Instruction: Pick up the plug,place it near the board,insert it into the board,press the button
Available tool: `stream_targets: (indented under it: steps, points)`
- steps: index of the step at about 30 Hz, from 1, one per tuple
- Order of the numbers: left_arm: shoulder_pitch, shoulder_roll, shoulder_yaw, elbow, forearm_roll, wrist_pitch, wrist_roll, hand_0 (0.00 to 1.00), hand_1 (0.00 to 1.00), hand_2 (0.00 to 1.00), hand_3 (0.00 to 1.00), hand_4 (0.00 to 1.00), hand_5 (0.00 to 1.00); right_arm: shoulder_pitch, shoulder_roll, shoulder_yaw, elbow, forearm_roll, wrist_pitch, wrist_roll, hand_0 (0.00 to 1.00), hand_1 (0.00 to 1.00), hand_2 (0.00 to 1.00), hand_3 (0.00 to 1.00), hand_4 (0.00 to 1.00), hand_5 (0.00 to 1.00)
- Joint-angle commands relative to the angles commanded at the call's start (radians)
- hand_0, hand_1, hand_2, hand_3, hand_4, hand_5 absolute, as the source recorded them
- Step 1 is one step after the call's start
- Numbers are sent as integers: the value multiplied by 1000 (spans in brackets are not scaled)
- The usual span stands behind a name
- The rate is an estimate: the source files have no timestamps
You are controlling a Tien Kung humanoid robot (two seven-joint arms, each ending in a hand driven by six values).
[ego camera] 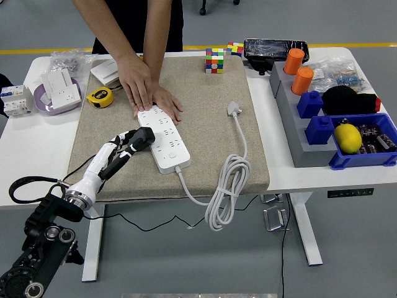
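A white power strip [166, 143] lies slanted on the beige mat [211, 155]. My left hand [127, 144] reaches in from the lower left, its fingers shut on a black plug [146, 136]. The plug rests against the strip's left edge near its middle; I cannot tell whether its pins are in a socket. A thin black cord [37, 181] loops back along my arm. At the far side a person presses both hands [149, 96] flat on the strip's far end. The right arm is out of view.
The strip's own white plug [234, 109] and coiled cable [226, 186] lie on the mat's right and hang over the front edge. A yellow tape measure [99, 96], a purple bowl [57, 98], a Rubik's cube [214, 61] and blue bins [366, 146] stand around.
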Motion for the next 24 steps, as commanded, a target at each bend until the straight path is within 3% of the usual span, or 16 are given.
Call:
stream_targets:
  steps: [24]
  points:
    - [-55, -3, 29, 76, 28, -16, -7, 998, 998, 987, 945, 998, 998, 1, 1, 0, -1, 2, -2, 1, 819, 791, 752, 758, 998, 998]
